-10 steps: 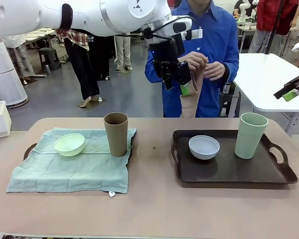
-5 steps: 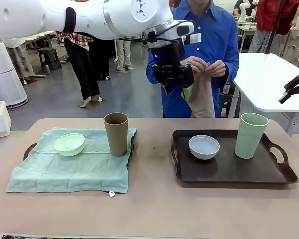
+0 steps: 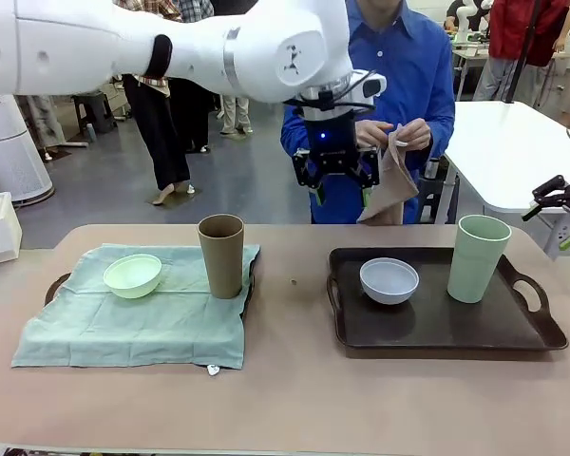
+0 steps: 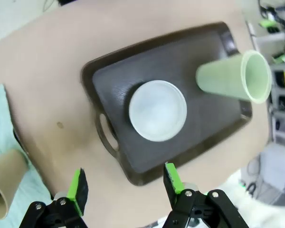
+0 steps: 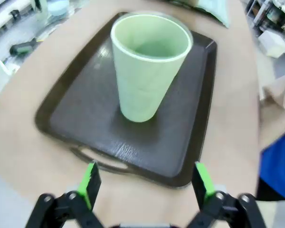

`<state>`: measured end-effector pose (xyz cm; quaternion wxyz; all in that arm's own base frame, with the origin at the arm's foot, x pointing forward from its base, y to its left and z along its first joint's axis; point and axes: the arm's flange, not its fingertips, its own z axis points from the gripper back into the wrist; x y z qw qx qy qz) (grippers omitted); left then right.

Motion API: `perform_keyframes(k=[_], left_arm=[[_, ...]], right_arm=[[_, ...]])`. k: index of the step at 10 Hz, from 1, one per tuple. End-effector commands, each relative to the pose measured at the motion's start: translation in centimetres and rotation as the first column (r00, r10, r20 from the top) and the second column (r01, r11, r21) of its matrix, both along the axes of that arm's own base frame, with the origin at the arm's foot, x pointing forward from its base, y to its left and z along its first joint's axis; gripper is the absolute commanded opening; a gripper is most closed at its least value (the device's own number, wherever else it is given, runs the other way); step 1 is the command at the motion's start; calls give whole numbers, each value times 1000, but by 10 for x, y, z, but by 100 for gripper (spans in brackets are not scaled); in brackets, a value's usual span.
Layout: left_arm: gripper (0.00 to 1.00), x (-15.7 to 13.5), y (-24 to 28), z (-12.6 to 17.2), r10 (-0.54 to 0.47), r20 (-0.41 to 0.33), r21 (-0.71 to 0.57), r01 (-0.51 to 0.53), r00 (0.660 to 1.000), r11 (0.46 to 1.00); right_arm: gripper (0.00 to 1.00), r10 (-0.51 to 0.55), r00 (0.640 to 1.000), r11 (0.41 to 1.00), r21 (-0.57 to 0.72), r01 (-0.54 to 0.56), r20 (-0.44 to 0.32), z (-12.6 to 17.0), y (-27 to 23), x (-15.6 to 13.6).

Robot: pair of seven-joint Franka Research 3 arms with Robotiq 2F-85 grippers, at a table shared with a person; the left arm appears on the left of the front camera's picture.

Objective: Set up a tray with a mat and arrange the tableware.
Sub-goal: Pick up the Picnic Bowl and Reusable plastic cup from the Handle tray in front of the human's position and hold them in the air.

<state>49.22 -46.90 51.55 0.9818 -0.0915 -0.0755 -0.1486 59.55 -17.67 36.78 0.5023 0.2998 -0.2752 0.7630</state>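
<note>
My left gripper (image 3: 340,190) hangs wide open and empty, high over the far edge of the table, just beside the tan cloth (image 3: 391,185) that the person's hands (image 3: 413,135) hold up. I read that cloth as the mat for the dark tray (image 3: 541,328), so the job is a clean handover. From the front I cannot quite tell whether the cloth's edge sits between my pads or just outside them, so I should shift toward it before closing. I want to pinch the loose lower part, well below the fingers, and pull away only once the person lets go. The tray has no mat yet; the pale blue-white bowl (image 3: 389,280) and pale green cup (image 3: 478,258) stand on it and need lifting off first. My right gripper (image 5: 145,180), also wide and empty, looks down on that cup and suits that job. The other tray is done: green mat (image 3: 123,328), mint green bowl (image 3: 133,275), brown cup (image 3: 222,255)
</note>
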Motion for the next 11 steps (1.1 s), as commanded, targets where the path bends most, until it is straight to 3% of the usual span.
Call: perform_keyframes(k=[1, 4, 6, 11], left_arm=[[84, 17, -8, -14, 92, 48, 28, -93, 995, 995], [84, 40, -3, -34, 100, 24, 68, -101, 995, 993], [84, 40, -8, -45, 86, 21, 86, -87, 996, 992], [84, 44, -16, -58, 54, 12, 86, -55, 998, 995]], right_arm=[[100, -29, 996, 997, 71, 36, -86, 7, 13, 22], [100, -44, 980, 997, 53, 55, -192, -3, 44, 28], [100, -104, 950, 992, 36, 120, -294, -8, 53, 30], [100, -87, 931, 996, -17, 87, -353, -8, 78, 25]])
